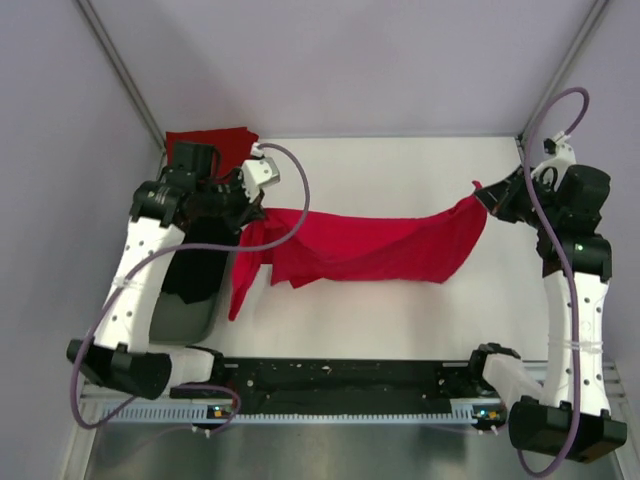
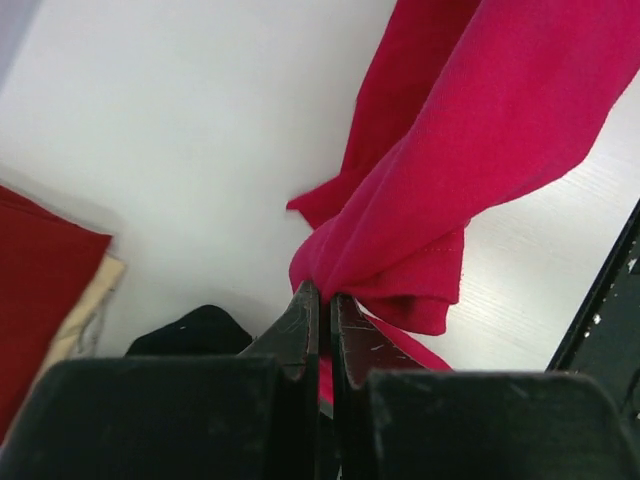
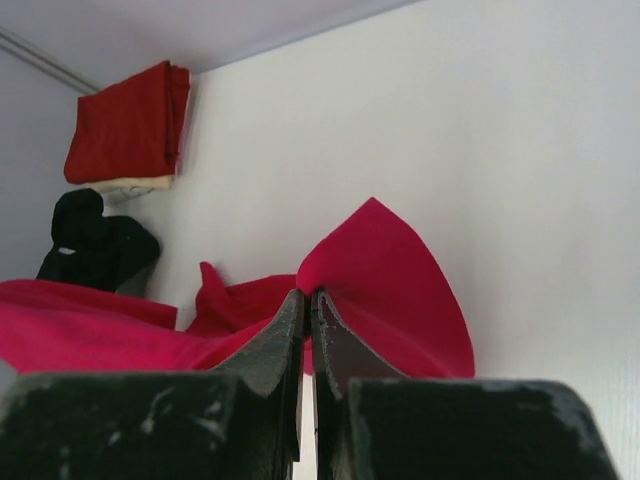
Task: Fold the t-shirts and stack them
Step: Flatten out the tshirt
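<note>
A bright red t-shirt point(image 1: 370, 245) hangs stretched between my two grippers above the white table. My left gripper point(image 1: 252, 212) is shut on its left end; in the left wrist view point(image 2: 325, 292) the cloth point(image 2: 470, 130) bunches at the closed tips. My right gripper point(image 1: 487, 197) is shut on its right end, also seen in the right wrist view point(image 3: 307, 297) with cloth point(image 3: 390, 290) fanning out. A folded red shirt point(image 1: 210, 142) lies at the far left corner, on a cream shirt point(image 3: 128, 184) in the right wrist view.
A dark grey bin point(image 1: 190, 295) stands at the left under the left arm. A black rail point(image 1: 340, 378) runs along the near table edge. Lilac walls enclose the back and sides.
</note>
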You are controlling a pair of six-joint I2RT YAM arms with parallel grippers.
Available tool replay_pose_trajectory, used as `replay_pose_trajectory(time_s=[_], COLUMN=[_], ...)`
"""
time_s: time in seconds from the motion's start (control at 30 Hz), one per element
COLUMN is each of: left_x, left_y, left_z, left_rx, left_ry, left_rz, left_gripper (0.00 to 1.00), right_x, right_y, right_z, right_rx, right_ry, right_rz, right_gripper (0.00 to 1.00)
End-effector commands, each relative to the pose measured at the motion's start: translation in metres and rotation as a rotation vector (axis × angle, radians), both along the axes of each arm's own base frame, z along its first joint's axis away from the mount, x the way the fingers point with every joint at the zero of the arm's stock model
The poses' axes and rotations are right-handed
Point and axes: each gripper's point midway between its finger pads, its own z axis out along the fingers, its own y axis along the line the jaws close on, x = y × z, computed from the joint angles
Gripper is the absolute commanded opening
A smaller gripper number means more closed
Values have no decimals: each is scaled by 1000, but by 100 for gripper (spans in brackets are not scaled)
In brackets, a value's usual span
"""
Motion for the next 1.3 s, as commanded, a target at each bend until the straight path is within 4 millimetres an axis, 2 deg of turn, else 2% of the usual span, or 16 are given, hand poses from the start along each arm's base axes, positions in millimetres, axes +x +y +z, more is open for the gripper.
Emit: replay_pose_trajectory(time_s=[0.0, 0.03, 0.1, 0.13, 0.2, 0.23, 0.27, 0.33, 0.43, 0.47, 0.5, 0.63, 0.77, 0.97, 1.13, 1.27], left_x=[54, 67, 93, 112, 160, 181, 193, 204, 166, 147, 127, 75, 82, 97, 74, 67], left_y=[-6, -6, -1, 4, 21, 28, 32, 22, -16, -30, -44, -81, -82, -79, -77, -81], left_z=[-45, -64, -90, -99, -108, -102, -109, -92, -102, -113, -129, -180, -204, -237, -257, -253], left_rx=[9, 24, 65, 77, 114, 131, 149, 148, 184, 218, 266, 384, 461, 554, 576, 545], left_ry=[19, 58, 75, 70, 5, -45, -42, -43, 16, 12, 6, -16, 20, 105, 224, 255], left_rz=[6, 8, 54, 124, 301, 366, 397, 394, 203, 120, 22, -162, -115, -78, -163, -192], left_gripper=[2, 14, 58, 65, 70, 70, 70, 68, 54, 45, 42, 50, 57, 55, 55, 57], right_x=[17, 23, 31, 37, 47, 53, 58, 70, 82, 84, 85, 84, 79, 74, 75, 77], right_y=[5, 4, 2, 1, 5, 5, 4, -4, -16, -19, -20, -19, -18, -17, -22, -21], right_z=[-17, -26, -59, -73, -108, -123, -137, -158, -184, -194, -199, -213, -219, -213, -203, -201], right_rx=[86, 90, 100, 113, 167, 193, 215, 204, 157, 150, 146, 142, 136, 126, 102, 102], right_ry=[12, 23, 92, 114, 169, 186, 215, 261, 323, 348, 361, 392, 401, 380, 358, 359], right_rz=[30, 19, 9, 5, 2, -7, -22, -59, -100, -111, -112, -97, -91, -88, -107, -98], right_gripper=[0, 0, 0, 0, 0, 0, 0, 0, 0, 0, 0, 0, 0, 0, 0, 0])
